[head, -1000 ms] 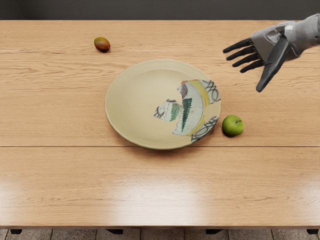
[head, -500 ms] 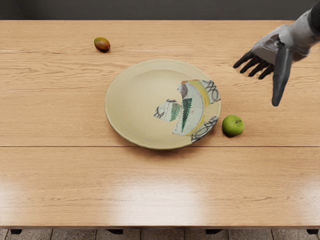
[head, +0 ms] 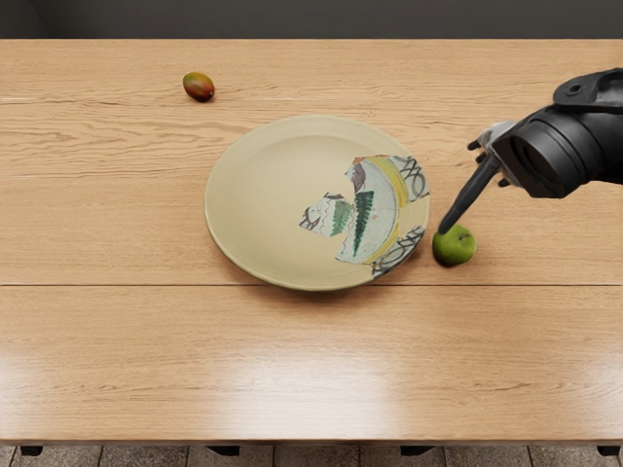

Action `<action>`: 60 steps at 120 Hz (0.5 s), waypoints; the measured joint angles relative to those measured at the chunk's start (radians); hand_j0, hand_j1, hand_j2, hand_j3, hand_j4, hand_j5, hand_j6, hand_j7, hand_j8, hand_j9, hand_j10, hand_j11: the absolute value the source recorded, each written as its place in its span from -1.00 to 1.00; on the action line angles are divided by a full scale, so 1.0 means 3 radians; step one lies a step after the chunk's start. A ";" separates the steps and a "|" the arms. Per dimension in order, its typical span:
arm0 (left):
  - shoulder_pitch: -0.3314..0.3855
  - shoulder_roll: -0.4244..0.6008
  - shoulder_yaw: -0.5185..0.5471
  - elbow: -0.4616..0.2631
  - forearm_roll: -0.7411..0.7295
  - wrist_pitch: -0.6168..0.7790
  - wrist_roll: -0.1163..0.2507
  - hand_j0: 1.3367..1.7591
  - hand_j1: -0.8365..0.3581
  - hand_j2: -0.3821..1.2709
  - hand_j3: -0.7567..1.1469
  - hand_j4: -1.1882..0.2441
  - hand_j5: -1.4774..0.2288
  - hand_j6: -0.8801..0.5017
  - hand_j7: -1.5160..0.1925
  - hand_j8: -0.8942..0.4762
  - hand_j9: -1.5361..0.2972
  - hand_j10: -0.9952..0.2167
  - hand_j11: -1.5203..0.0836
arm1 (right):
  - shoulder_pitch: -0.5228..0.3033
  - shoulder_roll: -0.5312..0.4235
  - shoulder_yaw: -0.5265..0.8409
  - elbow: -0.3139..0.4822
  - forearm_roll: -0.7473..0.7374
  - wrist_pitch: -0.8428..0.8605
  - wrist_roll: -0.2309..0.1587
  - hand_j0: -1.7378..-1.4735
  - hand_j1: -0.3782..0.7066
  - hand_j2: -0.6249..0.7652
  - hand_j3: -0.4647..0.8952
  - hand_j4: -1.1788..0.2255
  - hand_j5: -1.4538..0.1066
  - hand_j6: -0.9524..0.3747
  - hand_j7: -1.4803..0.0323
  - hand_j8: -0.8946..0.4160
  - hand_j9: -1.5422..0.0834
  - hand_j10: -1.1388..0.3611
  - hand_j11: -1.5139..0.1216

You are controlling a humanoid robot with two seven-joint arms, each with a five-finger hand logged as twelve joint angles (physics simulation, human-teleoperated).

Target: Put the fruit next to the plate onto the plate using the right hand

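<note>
Apple (head: 454, 245) beside plate (head: 255, 185); mango (head: 199, 86) well apart

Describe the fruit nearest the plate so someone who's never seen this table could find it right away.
Start at the large round cream plate on the wooden table. Just off its lower right rim sits a small round green apple. The only other fruit, oval and reddish-green, lies far toward the back left.

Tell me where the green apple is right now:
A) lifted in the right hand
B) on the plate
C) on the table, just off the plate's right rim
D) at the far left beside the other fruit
C: the green apple rests on the table beside the plate's right rim, with the right hand reaching down to it but not holding it.
</note>
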 joint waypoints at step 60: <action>0.0000 0.0000 0.0000 0.0000 0.0000 0.0000 0.0000 0.52 0.98 -0.54 -0.20 0.66 0.73 0.27 0.77 0.31 0.68 0.64 0.90 | -0.0179 0.0662 -0.0423 -0.0087 -0.0314 -0.0121 0.0000 -0.40 -0.82 -0.12 -0.32 0.60 0.77 0.35 0.86 0.28 0.80 0.44 0.76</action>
